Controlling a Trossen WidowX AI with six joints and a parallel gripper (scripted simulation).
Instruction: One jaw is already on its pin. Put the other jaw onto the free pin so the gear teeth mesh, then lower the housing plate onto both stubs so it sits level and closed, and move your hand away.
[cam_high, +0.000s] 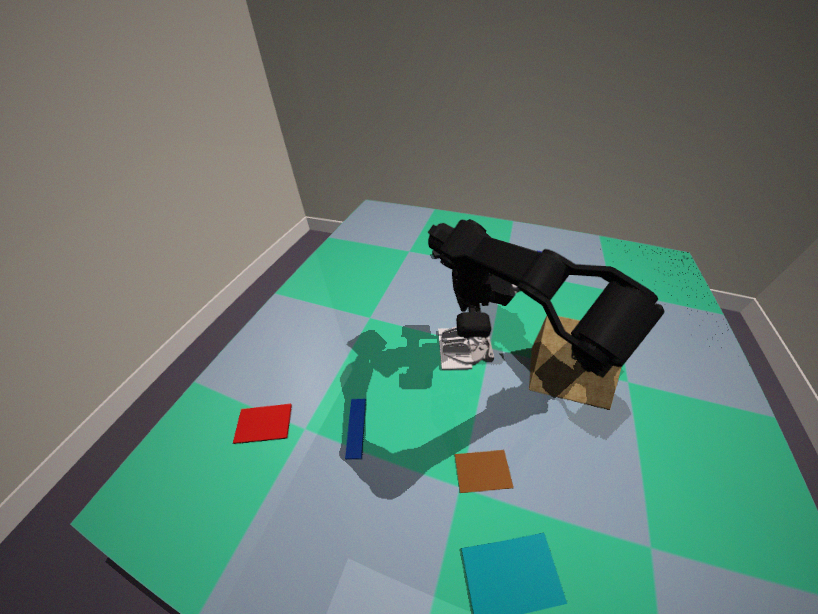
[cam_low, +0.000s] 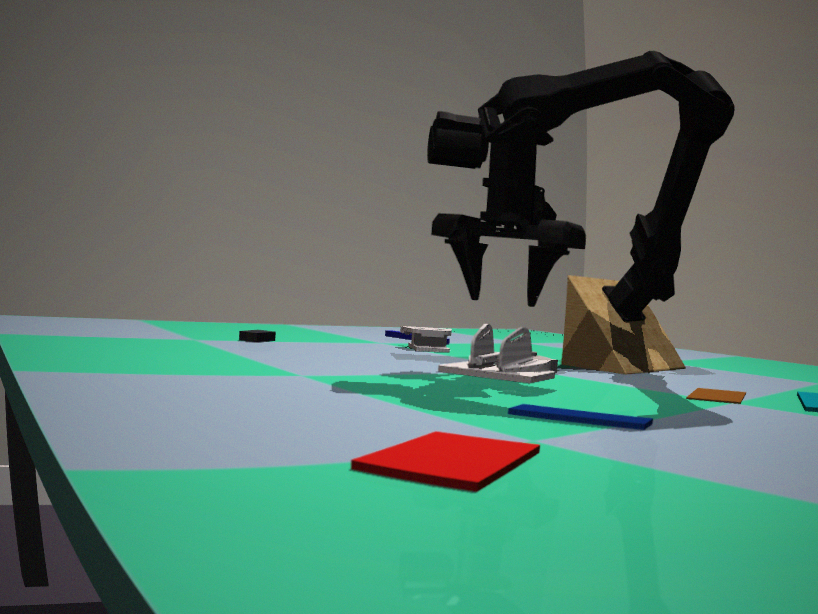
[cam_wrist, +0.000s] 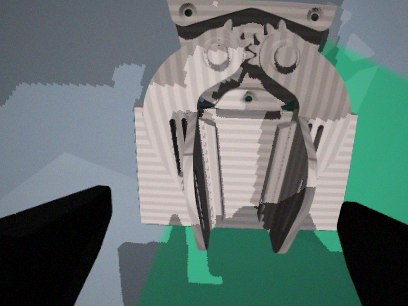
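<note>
The pale base lies flat on the table. In the wrist view the left jaw sits around the left pin, and the right jaw around the right pin. Their toothed edges meet between the pins, partly in shadow. My gripper is open and empty, above the base, fingertips clear of the jaws. The pale housing plate rests on the table behind the base; in the top view the arm mostly hides it.
A dark blue bar and a red tile lie in front of the base. An orange tile and a teal tile lie farther aside. A wooden block stands at the arm's foot. A black block lies behind.
</note>
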